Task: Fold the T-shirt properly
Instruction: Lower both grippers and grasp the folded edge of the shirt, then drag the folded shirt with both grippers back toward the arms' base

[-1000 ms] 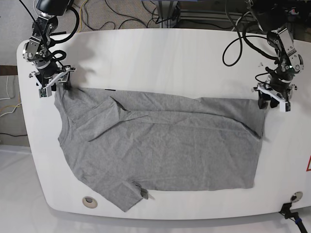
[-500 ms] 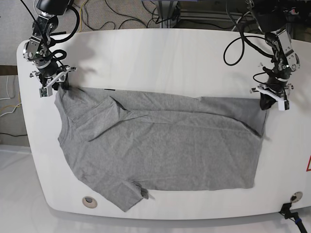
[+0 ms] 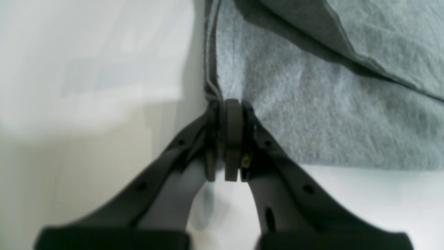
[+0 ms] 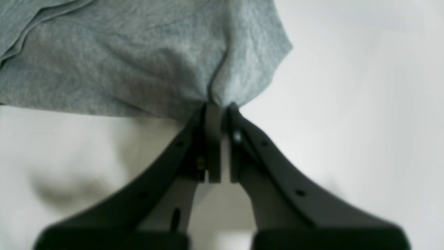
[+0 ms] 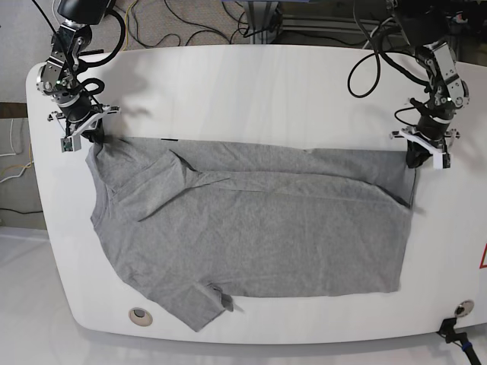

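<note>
A white rounded counter (image 5: 251,84) is filling the base view, with dark cables trailing over the floor behind its far edge. Across it a grey T-shirt (image 5: 251,228) is lying spread out, collar end toward that view's left and hem toward its right, one sleeve already turned in over the chest along the far side and the other sleeve sticking out near the front edge. The two arms are standing at the far corners of the cloth. The left claw (image 3: 227,107) is closed tight on the hem corner, its pads pinching a gathered edge of fabric. The right claw (image 4: 218,106) is likewise clamped on a puckered bit of the shoulder end, the cloth bunching into a crease where it is gripped. Judging from this, the far edge is being gripped to drag the whole shirt toward the far side. The next move is probably calling for both arms pulling together and drawing that edge evenly toward the far side, keeping the cloth taut between them so it is not sagging or twisting.
</note>
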Available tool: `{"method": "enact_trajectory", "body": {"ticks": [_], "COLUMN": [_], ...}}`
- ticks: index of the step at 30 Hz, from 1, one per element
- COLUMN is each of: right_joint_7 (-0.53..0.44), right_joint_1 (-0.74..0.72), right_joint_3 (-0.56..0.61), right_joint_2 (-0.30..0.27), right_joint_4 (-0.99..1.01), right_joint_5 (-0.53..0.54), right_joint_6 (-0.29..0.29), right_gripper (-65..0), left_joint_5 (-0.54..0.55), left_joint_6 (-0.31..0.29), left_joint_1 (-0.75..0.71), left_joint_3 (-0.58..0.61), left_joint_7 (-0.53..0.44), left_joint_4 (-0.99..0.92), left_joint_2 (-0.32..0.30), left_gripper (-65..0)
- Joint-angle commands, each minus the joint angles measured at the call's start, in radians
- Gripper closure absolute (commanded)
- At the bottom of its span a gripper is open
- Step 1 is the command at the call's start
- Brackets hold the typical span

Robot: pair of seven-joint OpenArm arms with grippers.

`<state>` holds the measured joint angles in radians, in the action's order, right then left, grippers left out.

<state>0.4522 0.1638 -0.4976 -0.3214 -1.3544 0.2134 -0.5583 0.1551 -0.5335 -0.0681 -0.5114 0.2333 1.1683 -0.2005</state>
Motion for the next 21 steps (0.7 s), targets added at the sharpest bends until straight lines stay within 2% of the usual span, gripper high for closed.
{"method": "enact_trajectory", "body": {"ticks": [1,10,17,21], "right_joint_7": [0.012,0.012,0.012,0.012], "right_joint_1": [0.013,0.128,0.221,0.257], "right_joint_3": [-0.008,-0.008,-0.009,-0.089], "right_joint_2": [-0.022,-0.018,0.011,0.051], "right_joint_4": [-0.012,-0.099,-0.156,-0.158], "right_joint_5": [-0.009,-0.007,-0.007,-0.007], "right_joint_6": [0.001,0.001,0.001,-0.001], "right_gripper": [0.0,0.0,0.0,0.0], "left_joint_5": [-0.041,-0.038,-0.038,-0.036], "left_joint_6": [0.006,0.005,0.005,0.005], "left_joint_1": [-0.026,-0.167,-0.230,-0.299], "left_joint_3": [-0.002,-0.005,-0.006,-0.006], "left_joint_7": [0.064,0.067,0.067,0.068], "left_joint_4": [0.034,0.186,0.206,0.249], "left_joint_2": [-0.009,-0.012,-0.012,-0.011], "left_gripper": [0.0,0.0,0.0,0.0]}}
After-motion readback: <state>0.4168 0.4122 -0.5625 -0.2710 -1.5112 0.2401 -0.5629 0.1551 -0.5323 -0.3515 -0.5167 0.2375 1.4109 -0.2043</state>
